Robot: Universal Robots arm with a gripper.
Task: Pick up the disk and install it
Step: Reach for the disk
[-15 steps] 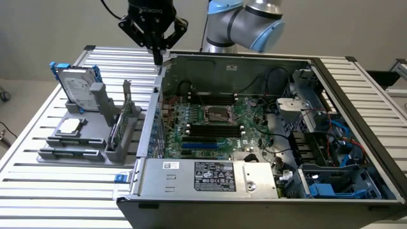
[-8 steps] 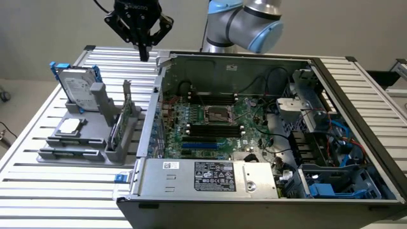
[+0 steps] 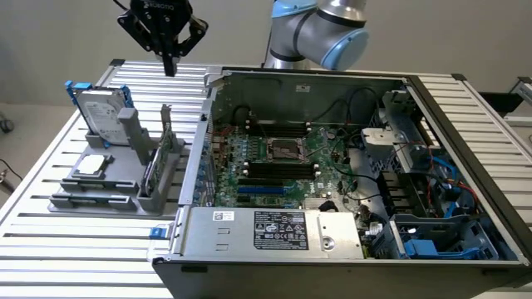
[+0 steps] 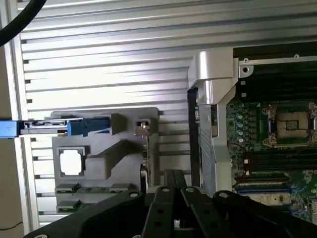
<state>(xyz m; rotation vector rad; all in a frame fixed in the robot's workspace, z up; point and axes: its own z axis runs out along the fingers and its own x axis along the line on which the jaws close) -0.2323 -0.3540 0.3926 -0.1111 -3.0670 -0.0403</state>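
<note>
A metal table [image 3: 75, 249] with ribbed slats carries an open desktop computer case [image 3: 470, 140] that takes up the centre and the exterior view's right. Inside it lies a green motherboard [image 3: 283, 162]. The grey and blue robot arm [image 3: 320, 31] rises behind the case at the top of the frame.

In the upper left of the exterior view, the black gripper [image 3: 171, 67] hangs in the air, pointing down, with its fingertips pressed together. It touches none of the parts.

The disk [image 3: 99, 115] stands upright in a grey holder [image 3: 91, 199] on the table in the left part of the frame, below the gripper and well apart from it. Its white label faces the camera and a blue frame edges it. In the same holder, a small square silver chip [image 3: 91, 164] lies flat in front of the disk, and a long circuit card [image 3: 162, 159] stands on edge just beside the case.

The wrist view looks down past the closed gripper [image 4: 173, 186] at the holder [image 4: 114, 153], the disk [image 4: 59, 126] seen edge-on, and the chip [image 4: 71, 162].
</note>
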